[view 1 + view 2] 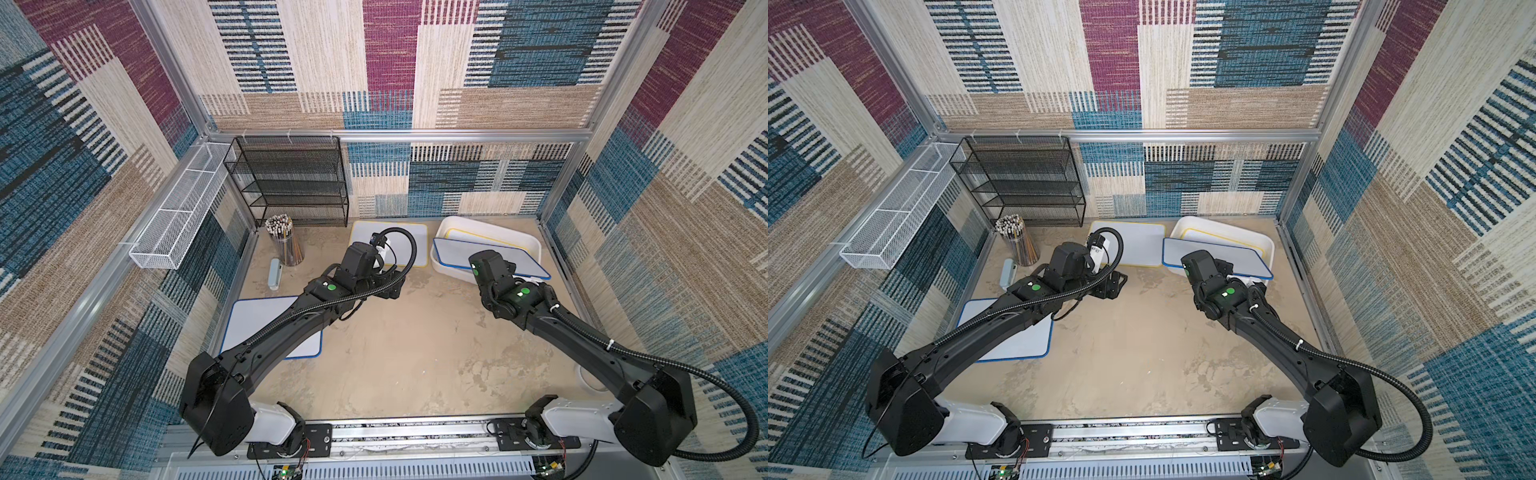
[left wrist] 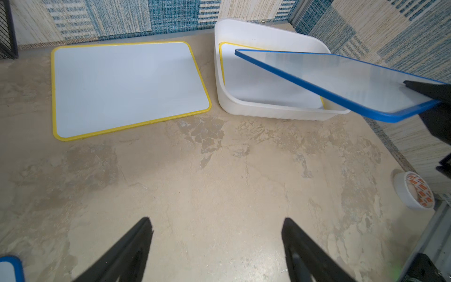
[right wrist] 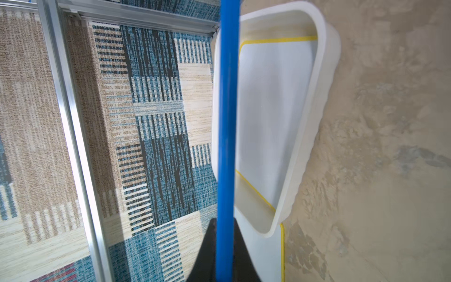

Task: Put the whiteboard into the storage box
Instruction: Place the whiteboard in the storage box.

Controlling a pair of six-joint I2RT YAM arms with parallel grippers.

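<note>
Two whiteboards meet at the far-right storage box (image 2: 268, 33): a yellow-rimmed whiteboard (image 2: 256, 80) lies flat inside, and a blue-rimmed whiteboard (image 2: 341, 78) hangs tilted above it, its near edge pinched by the right gripper (image 3: 224, 227). Leftward, the left gripper (image 2: 217, 224) hovers spread wide, empty.

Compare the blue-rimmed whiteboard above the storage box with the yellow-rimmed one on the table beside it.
The blue-rimmed whiteboard hangs tilted above the storage box; the yellow-rimmed whiteboard lies flat on the table beside it. The right gripper clamps the blue-rimmed one's edge; nothing touches the yellow-rimmed one. Rim colour differs, blue against yellow. Both are blank white rectangles with rounded corners.
</note>
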